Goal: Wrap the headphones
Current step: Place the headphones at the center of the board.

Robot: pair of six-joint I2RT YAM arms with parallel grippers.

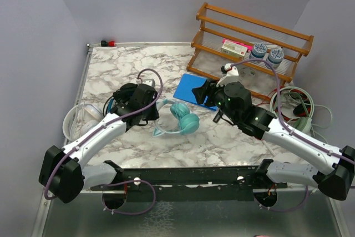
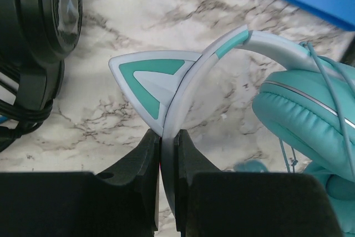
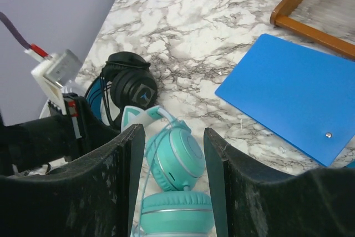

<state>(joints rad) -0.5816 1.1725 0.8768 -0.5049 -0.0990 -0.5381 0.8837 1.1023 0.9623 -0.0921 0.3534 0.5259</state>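
Observation:
The teal headphones with cat ears are held up over mid-table. My left gripper is shut on their white headband, just below a cat ear; in the top view this gripper sits at their left end. My right gripper is open above and to the right of the teal ear cups, touching nothing; it shows in the top view over the blue pad. A thin teal cable hangs across one cup. The black headphones lie behind the left gripper, and the white pair rests at the left edge.
A blue pad lies behind the teal headset. A wooden rack with small items stands at the back right. Coiled cables sit at the right edge. A red-capped marker lies at the back left corner.

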